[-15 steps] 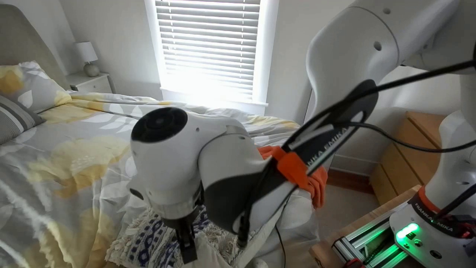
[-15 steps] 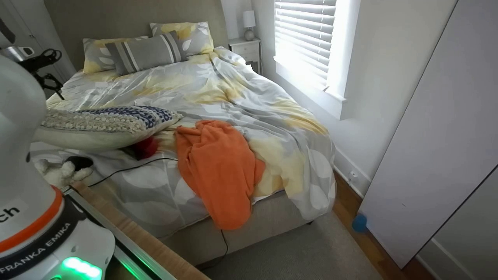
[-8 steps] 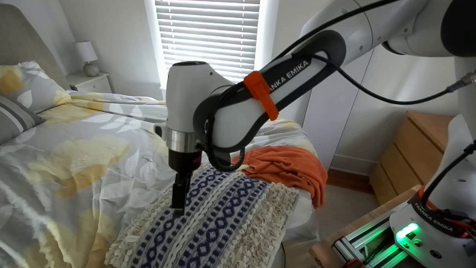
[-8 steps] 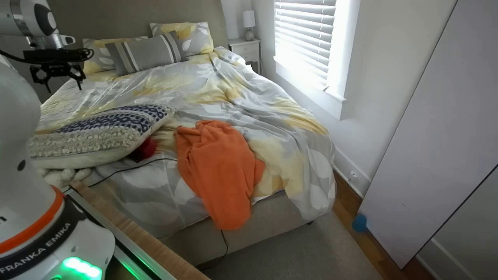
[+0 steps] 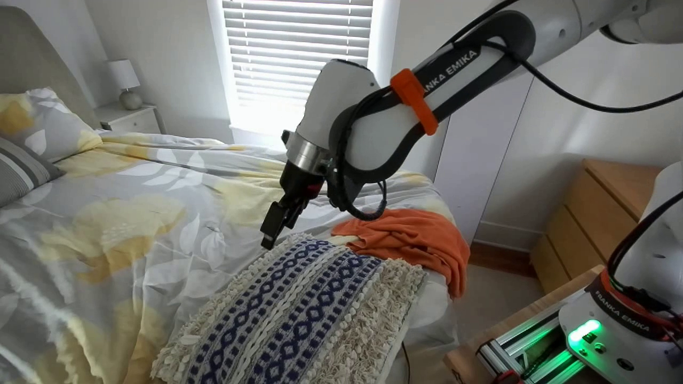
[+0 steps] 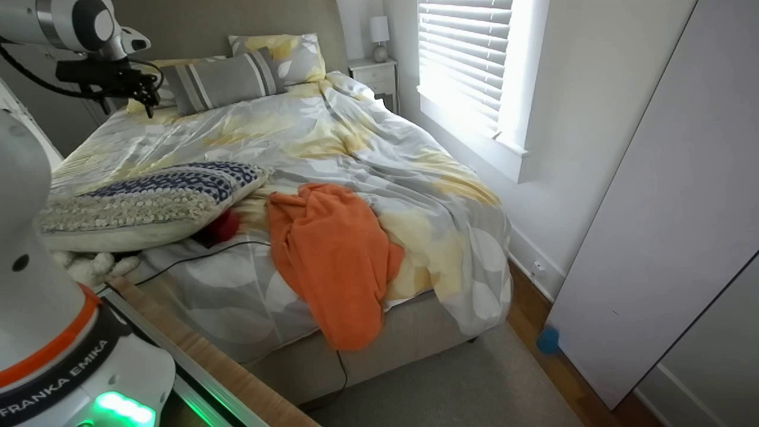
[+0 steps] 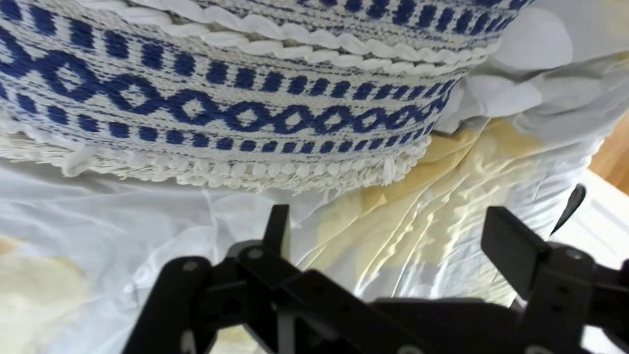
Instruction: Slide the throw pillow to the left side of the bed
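The throw pillow (image 5: 299, 309), with navy and white woven bands and shaggy ends, lies patterned side up on the foot part of the bed (image 5: 122, 213). It also shows in an exterior view (image 6: 160, 198), left of the orange cloth, its near part behind the arm. My gripper (image 5: 269, 242) hangs tilted just above the pillow's far corner, apart from it; it also shows in an exterior view (image 6: 128, 110). In the wrist view the gripper (image 7: 385, 216) is open with nothing between the fingers, the duvet behind them, and the pillow (image 7: 236, 108) fills the top.
An orange cloth (image 6: 338, 261) lies beside the pillow over the bed's foot end. A white plush toy (image 6: 95, 268), a red item (image 6: 224, 226) and a black cable (image 6: 201, 257) lie by the pillow's near edge. A grey striped cushion (image 6: 222, 80) leans at the headboard.
My arm has risen off the pillow and the gripper has tilted and moved toward the window side. The pillow's side near the robot base has dropped, lying flatter and covering more of the toy.
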{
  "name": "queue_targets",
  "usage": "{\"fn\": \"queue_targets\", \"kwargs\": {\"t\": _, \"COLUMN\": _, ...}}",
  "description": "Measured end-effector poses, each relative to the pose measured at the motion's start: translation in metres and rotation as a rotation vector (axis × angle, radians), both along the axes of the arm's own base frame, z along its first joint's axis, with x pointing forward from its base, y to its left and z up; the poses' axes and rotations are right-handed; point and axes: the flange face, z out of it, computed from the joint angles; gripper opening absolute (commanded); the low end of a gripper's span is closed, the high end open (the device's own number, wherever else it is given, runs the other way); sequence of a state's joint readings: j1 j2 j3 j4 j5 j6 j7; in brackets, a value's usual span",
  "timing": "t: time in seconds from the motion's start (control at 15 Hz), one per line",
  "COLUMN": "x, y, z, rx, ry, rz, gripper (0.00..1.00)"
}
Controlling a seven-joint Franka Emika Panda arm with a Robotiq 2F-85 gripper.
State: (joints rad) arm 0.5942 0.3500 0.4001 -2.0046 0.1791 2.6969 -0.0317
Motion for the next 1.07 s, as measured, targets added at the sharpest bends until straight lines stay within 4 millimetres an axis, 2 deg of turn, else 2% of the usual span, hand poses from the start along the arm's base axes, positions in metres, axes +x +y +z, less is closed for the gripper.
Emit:
{"fn": "queue_targets", "kwargs": {"t": 0.27, "x": -0.016, "y": -0.053, "z": 0.022, "rx": 0.047, "ry": -0.082, "rz": -0.196, "gripper": 1.00}}
{"fn": "queue_targets", "kwargs": {"t": 0.6, "x": -0.048, "y": -0.129, "z": 0.052, "rx": -0.104, "ry": -0.218, "rz": -0.320, "gripper": 1.00}}
{"fn": "queue_targets", "kwargs": {"t": 0.8, "x": -0.070, "y": -0.147, "z": 0.069, "rx": -0.150, "ry": -0.266, "rz": -0.328, "gripper": 1.00}}
{"fn": "queue_targets", "kwargs": {"t": 1.07, "x": -0.073, "y": -0.151, "z": 0.067, "rx": -0.156, "ry": -0.268, "rz": -0.329, "gripper": 1.00}}
